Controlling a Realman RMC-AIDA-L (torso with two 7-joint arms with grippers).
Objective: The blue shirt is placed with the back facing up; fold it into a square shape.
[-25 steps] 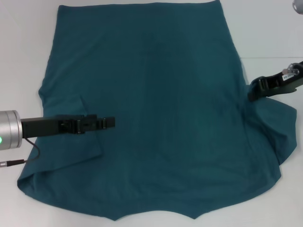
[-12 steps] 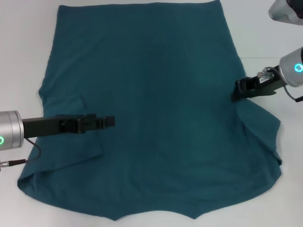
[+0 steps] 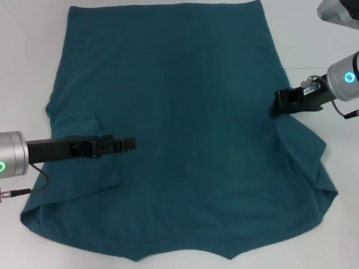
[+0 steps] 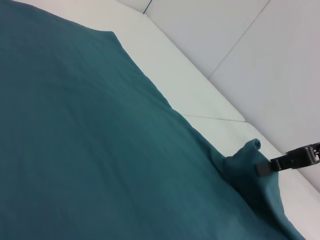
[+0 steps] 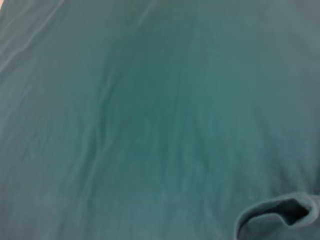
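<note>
— While the dark teal-blue short-sleeved cotton T-shirt (image 3: 179, 129) lies flat on the white table (image 3: 28, 56), which arm is nearer?
— Left gripper (image 3: 130, 144) hovers over the folded left sleeve; jaws unclear. Farther off, right gripper (image 3: 276, 107) pinches the right edge; the body lies to its left.

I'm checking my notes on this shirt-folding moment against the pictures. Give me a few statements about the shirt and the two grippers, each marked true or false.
1. The blue shirt lies spread on a white table. True.
2. The right gripper is at the shirt's right sleeve, with a bunch of cloth lifted off the table. True; the left wrist view shows the raised cloth at its tip.
3. The left gripper hangs beyond the shirt, over bare table. False: it is over the shirt's left part, beside the folded-in left sleeve.
4. The shirt is already folded into a square. False: its body is still spread out flat.
5. White lettering shows on the shirt. False: only plain cloth shows.
</note>
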